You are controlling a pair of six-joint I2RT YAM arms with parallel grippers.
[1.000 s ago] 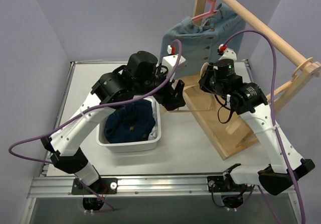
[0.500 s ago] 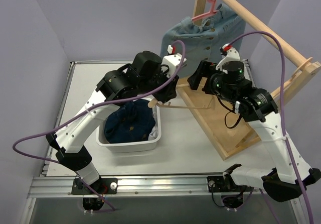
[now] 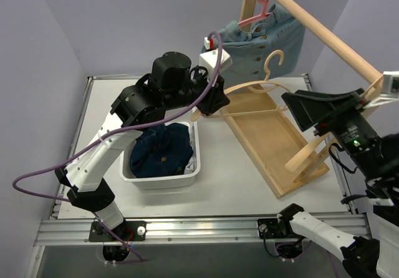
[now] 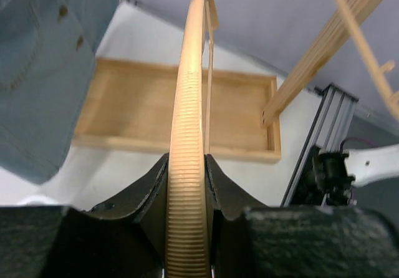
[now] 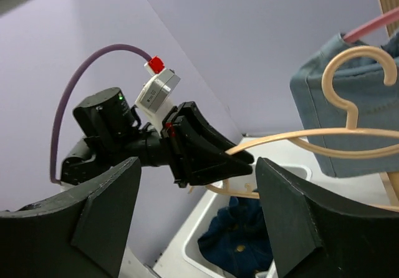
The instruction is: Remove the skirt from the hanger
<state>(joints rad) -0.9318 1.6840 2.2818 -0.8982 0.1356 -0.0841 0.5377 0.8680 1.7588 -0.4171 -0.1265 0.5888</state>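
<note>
The wooden garment rack [image 3: 324, 33], with a round rail over a shallow tray base, runs out of the frame at top right. A white plastic bin [image 3: 162, 181] holds the skirt [image 3: 163, 150], a crumpled navy heap with small buttons; the bin wall hides its lower part. 1 denim garment [image 3: 265, 38] hangs on a pink hanger [image 3: 254, 19]. The beige hanger [image 4: 187, 122], ribbed along its curved arm, is clamped between the fingers of the left gripper [image 3: 212, 105]. The right gripper [image 3: 305, 111] looms large and dark, its 2 fingers spread apart.
</note>
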